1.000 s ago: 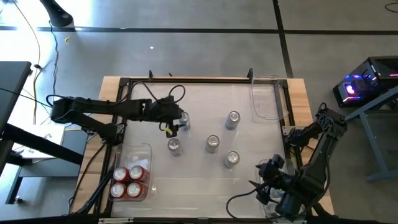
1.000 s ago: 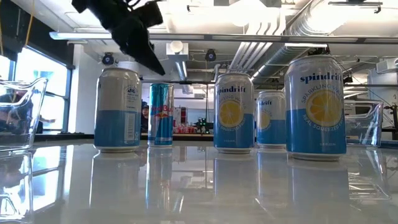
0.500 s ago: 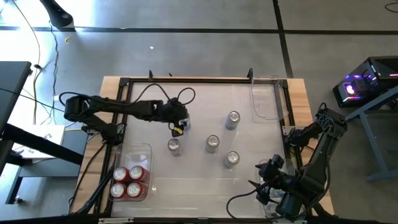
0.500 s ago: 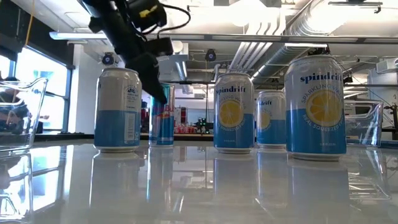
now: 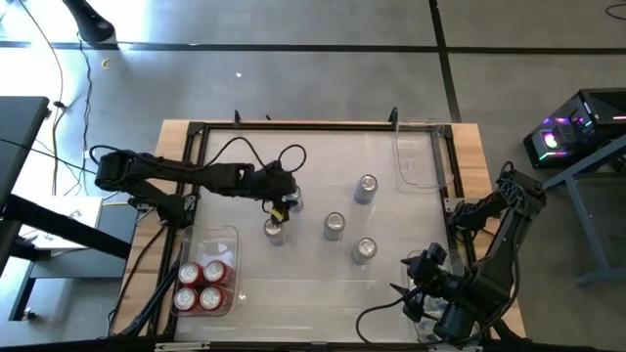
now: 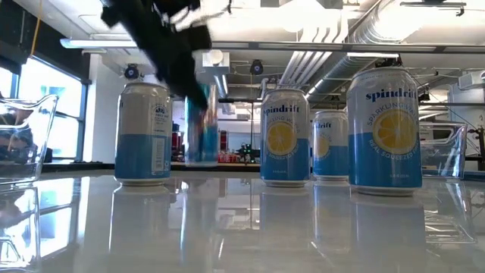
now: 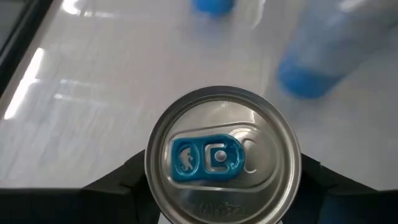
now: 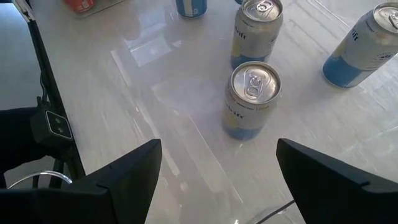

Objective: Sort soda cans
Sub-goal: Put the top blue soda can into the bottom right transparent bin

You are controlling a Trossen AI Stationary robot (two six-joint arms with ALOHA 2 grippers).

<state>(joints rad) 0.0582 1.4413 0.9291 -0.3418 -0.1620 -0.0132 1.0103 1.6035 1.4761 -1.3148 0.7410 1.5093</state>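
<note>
The table lies under both arms. Near the left gripper, on its left-arm side toward the front edge, a clear bin holds four red cans. A second clear bin sits well apart, at the far right corner. Four silver-blue cans stand loose: one just in front of the left gripper, three more farther toward the right arm. The left gripper has its fingers on either side of a slim can with a blue tab, pinching it; in the low view that can is blurred. The right gripper waits at the front right corner, fingers spread, with a silver-blue can just ahead of it.
</note>
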